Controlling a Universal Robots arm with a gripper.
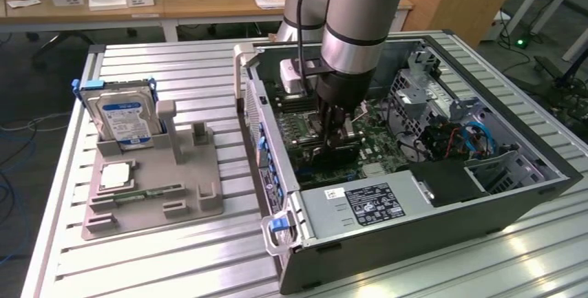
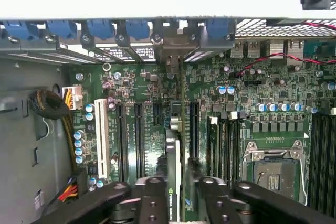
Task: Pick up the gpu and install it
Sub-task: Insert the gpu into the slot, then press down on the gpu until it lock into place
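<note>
The gpu [image 2: 172,182] stands edge-on between my fingers, a thin dark card with a green-labelled edge, over the long expansion slots of the green motherboard [image 2: 147,145]. My gripper [image 2: 178,200] is closing on it, one black finger [image 2: 149,198] on each side. In the exterior view the gripper [image 1: 332,129] reaches straight down into the open computer case [image 1: 275,174], with the gpu [image 1: 331,155] low over the board beneath it. I cannot tell whether the card's edge sits in a slot.
A grey holder [image 1: 197,205] at the exterior view's left carries a silver hard drive [image 1: 124,119] with a blue label and a green memory stick [image 1: 147,193]. Inside the case are the power supply [image 1: 368,205], CPU socket [image 2: 273,166], blue rear latches [image 2: 100,27] and a cable bundle [image 2: 47,103].
</note>
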